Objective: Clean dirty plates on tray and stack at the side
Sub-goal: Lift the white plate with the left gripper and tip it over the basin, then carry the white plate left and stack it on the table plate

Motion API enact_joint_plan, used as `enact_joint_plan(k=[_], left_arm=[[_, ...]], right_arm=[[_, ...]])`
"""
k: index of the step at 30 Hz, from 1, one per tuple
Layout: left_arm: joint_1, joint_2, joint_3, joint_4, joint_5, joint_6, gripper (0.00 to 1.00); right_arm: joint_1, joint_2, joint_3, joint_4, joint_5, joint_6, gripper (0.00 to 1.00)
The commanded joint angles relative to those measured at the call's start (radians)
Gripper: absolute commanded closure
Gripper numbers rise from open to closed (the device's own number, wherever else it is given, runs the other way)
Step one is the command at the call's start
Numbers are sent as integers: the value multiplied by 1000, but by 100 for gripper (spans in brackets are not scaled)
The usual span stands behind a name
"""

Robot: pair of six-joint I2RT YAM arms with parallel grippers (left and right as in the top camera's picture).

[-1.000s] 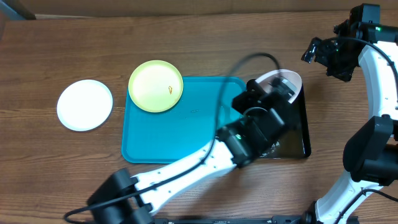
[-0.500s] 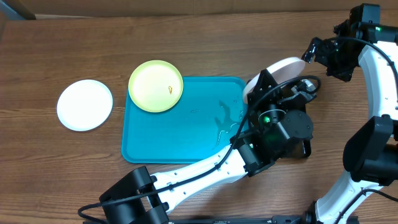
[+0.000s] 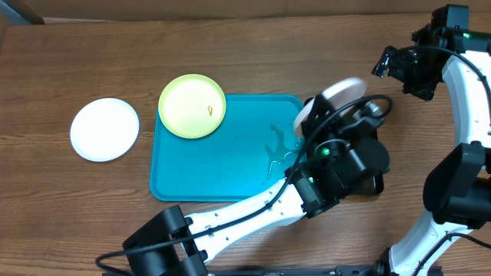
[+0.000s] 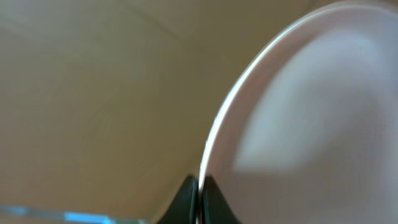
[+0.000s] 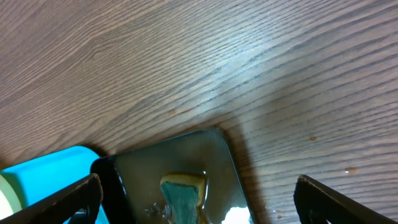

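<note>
One white plate point(image 3: 339, 93) is held by its rim in the left pincer point(image 4: 199, 194), whose fingers are pressed together on it. It is tipped steeply on edge and is blurred in the wrist view. The turquoise tray point(image 3: 230, 172) is laid flat just to the left of the pincer. A pale yellow-green plate point(image 3: 192, 106), marked with an orange speck, is set on the tray's far left corner, overhanging its rim. A second white plate point(image 3: 104, 129) is laid flat farther left, apart from the tray.

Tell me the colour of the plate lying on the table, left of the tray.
That plate is plain white; the overhead view shows it best.
</note>
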Motion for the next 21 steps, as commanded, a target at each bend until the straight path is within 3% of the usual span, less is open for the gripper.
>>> enact_joint_plan(k=[1, 4, 12, 16, 21], left_arm=[[40, 6, 6, -240, 212, -440, 96], [95, 1, 8, -364, 384, -626, 96], [287, -111, 35, -414, 985, -785, 96], [471, -150, 36, -459, 1184, -943, 96], [742, -154, 36, -598, 1399, -1033, 96]], right_arm=[[0, -12, 14, 4, -5, -3, 0], [0, -12, 14, 4, -5, -3, 0], [0, -12, 14, 4, -5, -3, 0], [0, -12, 14, 4, -5, -3, 0], [0, -12, 14, 4, -5, -3, 0]])
